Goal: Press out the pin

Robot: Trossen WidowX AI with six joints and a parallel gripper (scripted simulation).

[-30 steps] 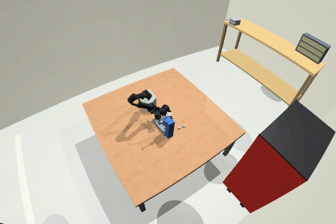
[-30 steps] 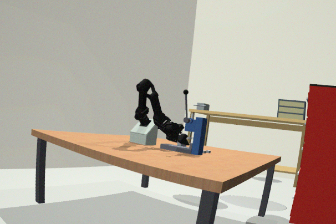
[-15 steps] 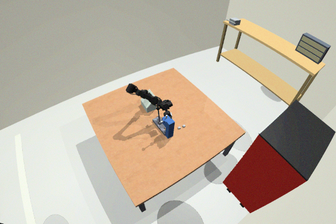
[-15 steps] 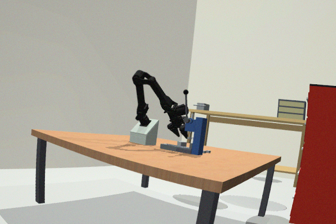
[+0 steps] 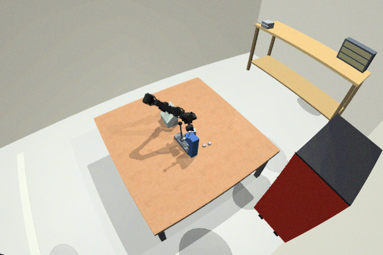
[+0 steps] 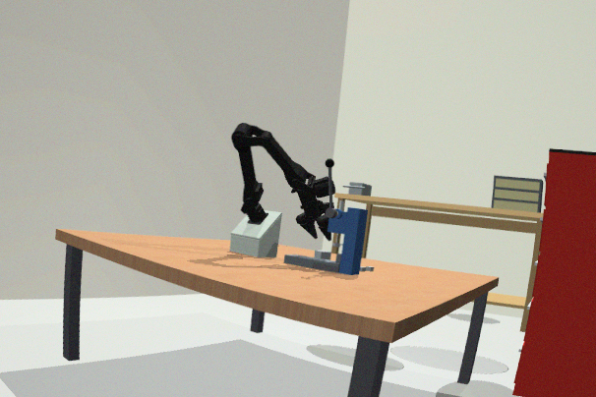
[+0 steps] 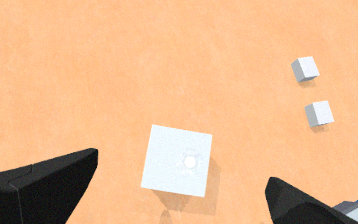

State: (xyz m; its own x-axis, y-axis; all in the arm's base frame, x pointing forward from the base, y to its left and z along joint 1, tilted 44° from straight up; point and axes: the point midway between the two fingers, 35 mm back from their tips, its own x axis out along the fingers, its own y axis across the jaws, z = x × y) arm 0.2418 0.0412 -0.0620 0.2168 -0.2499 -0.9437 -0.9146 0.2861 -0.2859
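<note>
from the left in the exterior view, a pale slanted pedestal (image 5: 169,122) (image 6: 246,245) carries the arm on the bench (image 5: 224,173) (image 6: 226,275) (image 7: 100,75). next, the pale block (image 5: 194,130) (image 6: 322,255) (image 7: 170,160) sits on the bench beside the press bed (image 6: 310,262), what looks like its pin (image 7: 190,162) showing off-centre on top. the gripper (image 5: 190,128) (image 6: 323,238) (image 7: 183,166) hangs above it, fingers wide apart with nothing between them. farther right, the lever (image 5: 181,132) (image 6: 330,187) stands up by the blue press frame (image 5: 193,147) (image 6: 353,246), not yet pulled.

i judge the step in hand to be fetching the block. the next move calls for lowering squarely around it, closing on its sides, then lifting it onto the bed and lining the pin up under the punch; an off-centre pin makes centring the block alone a likely mistake.
</note>
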